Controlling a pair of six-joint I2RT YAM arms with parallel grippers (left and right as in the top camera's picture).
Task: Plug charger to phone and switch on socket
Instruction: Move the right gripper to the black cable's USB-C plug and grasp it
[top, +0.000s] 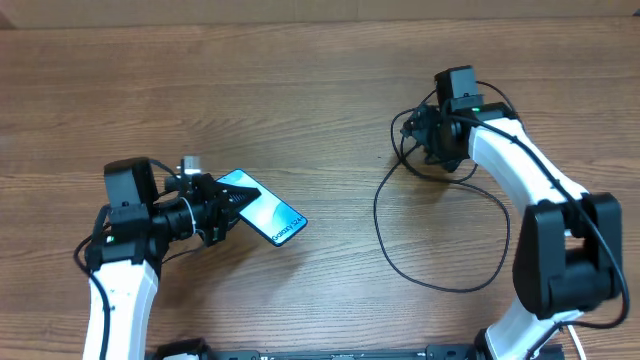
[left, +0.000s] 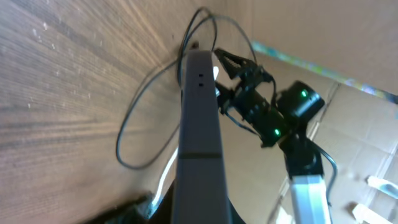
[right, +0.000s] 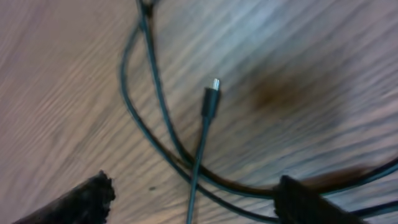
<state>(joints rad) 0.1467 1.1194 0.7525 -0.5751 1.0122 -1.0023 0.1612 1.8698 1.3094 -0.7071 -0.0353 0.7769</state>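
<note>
The phone (top: 268, 217), its cyan screen up, juts right from my left gripper (top: 222, 204), which is shut on its near end. In the left wrist view the phone (left: 199, 137) runs edge-on as a dark slab up the middle. The charger's thin black cable (top: 378, 215) loops over the table's right half. My right gripper (top: 432, 150) hovers over the cable's upper coil. In the right wrist view its gripper (right: 193, 202) is open, the fingers (right: 81, 199) wide on either side of the cable, and the small plug tip (right: 210, 101) lies on the wood just ahead. The socket is out of view.
The right arm's white link (top: 520, 165) and dark base (top: 565, 255) stand at the right edge. The left arm (top: 125, 230) fills the lower left. A cardboard wall (left: 348, 43) stands beyond the table's far side.
</note>
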